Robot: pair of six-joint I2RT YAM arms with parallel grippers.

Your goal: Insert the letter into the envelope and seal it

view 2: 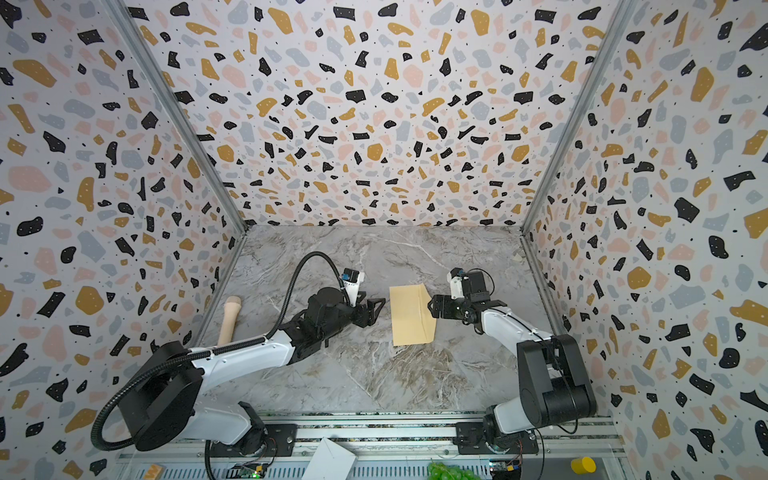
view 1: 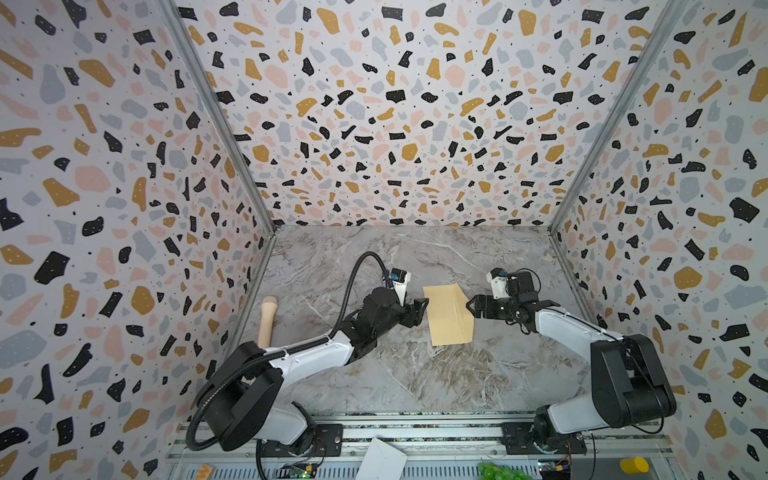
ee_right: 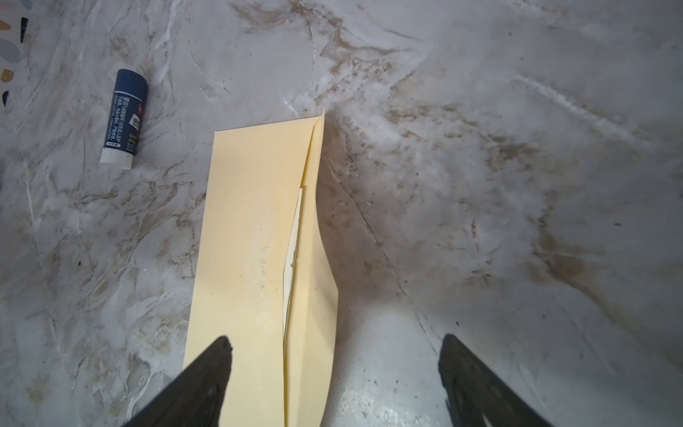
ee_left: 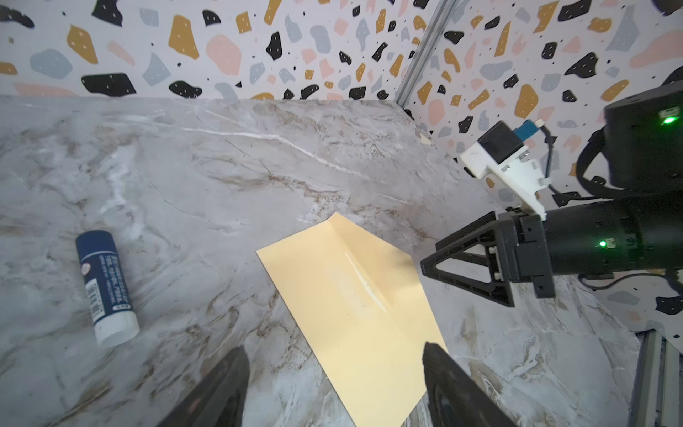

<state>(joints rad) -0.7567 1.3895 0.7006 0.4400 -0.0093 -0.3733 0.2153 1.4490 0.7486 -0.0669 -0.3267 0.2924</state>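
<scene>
Blue glue stick [ee_right: 123, 118] label: partial "STIC"; barcode; remaining print too small

We see a blue-and-white glue stick [ee_left: 106, 286] lying on its side on the grey marbled tabletop [view 1: 415, 374]. In both top views a pale beige rod with a rounded end [view 1: 267, 320] lies flat near the left wall. Terrazzo-patterned walls [view 1: 395, 124] enclose the tabletop on three sides, and along the front rail [view 1: 415, 432] we note a white folded paper [view 1: 381, 459], a green clustered object [view 1: 498, 471] and a yellow cylinder [view 1: 633, 465], each well apart.
</scene>
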